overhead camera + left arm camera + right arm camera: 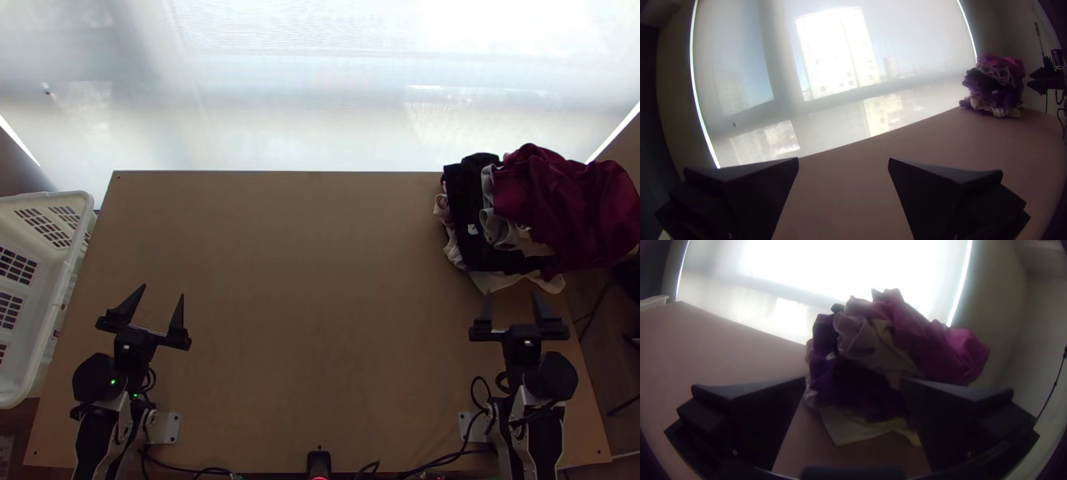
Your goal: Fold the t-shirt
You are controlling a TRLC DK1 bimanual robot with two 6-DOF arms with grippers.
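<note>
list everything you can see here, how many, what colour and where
clothes pile: one, mixed colours, table's far right corner, bunched; number of garments unclear
dark red cloth: at least one, on top of the pile
black cloth: at least one, pile's left side
pale cloth: at least one, cream, pile's bottom
table: one, light brown, centre
basket: one, white, beyond table's left edge
blind: one, whitish, behind the table
device: one, black, middle of near edge
left gripper: one, black, over table's left side, jaws open
right gripper: one, black, just nearer than the pile, jaws open
</note>
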